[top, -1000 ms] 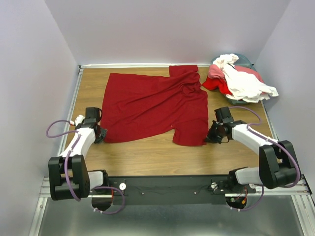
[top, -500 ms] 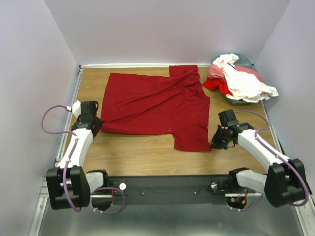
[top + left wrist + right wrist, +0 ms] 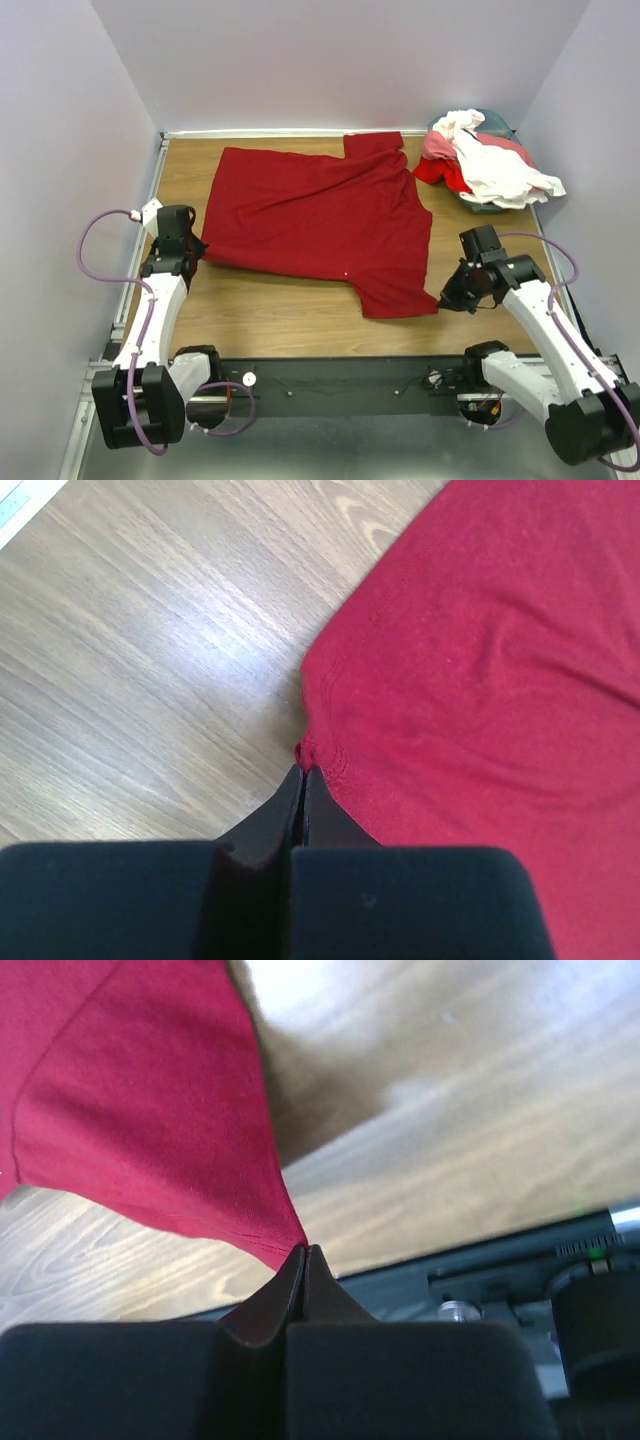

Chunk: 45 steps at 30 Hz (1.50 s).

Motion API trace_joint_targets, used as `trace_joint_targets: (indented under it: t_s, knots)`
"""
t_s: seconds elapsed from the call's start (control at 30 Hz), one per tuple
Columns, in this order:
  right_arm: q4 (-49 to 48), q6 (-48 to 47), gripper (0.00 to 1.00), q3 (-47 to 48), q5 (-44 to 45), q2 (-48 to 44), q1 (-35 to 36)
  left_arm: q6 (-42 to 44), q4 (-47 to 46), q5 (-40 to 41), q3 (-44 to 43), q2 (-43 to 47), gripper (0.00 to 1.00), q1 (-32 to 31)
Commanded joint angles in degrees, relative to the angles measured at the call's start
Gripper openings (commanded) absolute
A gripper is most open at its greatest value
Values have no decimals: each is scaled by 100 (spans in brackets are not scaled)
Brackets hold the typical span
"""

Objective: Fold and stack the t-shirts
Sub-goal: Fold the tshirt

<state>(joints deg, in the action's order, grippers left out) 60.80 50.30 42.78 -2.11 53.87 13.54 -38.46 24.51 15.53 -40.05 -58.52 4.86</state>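
A large dark crimson t-shirt (image 3: 320, 220) lies spread over the wooden table (image 3: 280, 300). My left gripper (image 3: 197, 252) is shut on its near-left corner, and the pinched hem (image 3: 310, 752) bunches at the fingertips of that gripper (image 3: 302, 770). My right gripper (image 3: 442, 300) is shut on the near-right corner, lifting the cloth (image 3: 150, 1110) into a taut point at its tips (image 3: 304, 1250). A heap of white and pink-red t-shirts (image 3: 485, 160) in a teal-grey basket sits at the far right corner.
Purple walls close in the table on the left, back and right. A metal rail (image 3: 340, 375) with both arm bases runs along the near edge. Bare wood shows in front of the crimson shirt.
Both arms have pulled outward, the left toward the left wall and the right toward the near right. The crimson shirt's front edge has stretched flatter, with fewer wrinkles.
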Motion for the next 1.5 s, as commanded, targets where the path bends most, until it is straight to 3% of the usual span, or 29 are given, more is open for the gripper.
trace_joint_targets:
  t_s: [0.0, 0.3, 0.5, 0.93, 1.47]
  knots:
    - [1029, 339, 1, 300, 149, -315, 43, 119, -69, -155, 24, 218, 0, -3]
    - [1856, 392, 1, 766, 185, -667, 43, -39, 291, -164, -161, 614, 0, -3]
    - [1647, 322, 1, 1161, 184, -544, 43, -188, 511, -278, -240, 851, 0, -3]
    - [-760, -143, 0, 1241, 413, 1186, 35, 207, -359, -1148, -283, -210, 0, 6]
    - [-1263, -1040, 0, 2778, 923, 3305, -115, 277, -843, -1755, -907, -1267, 0, 269]
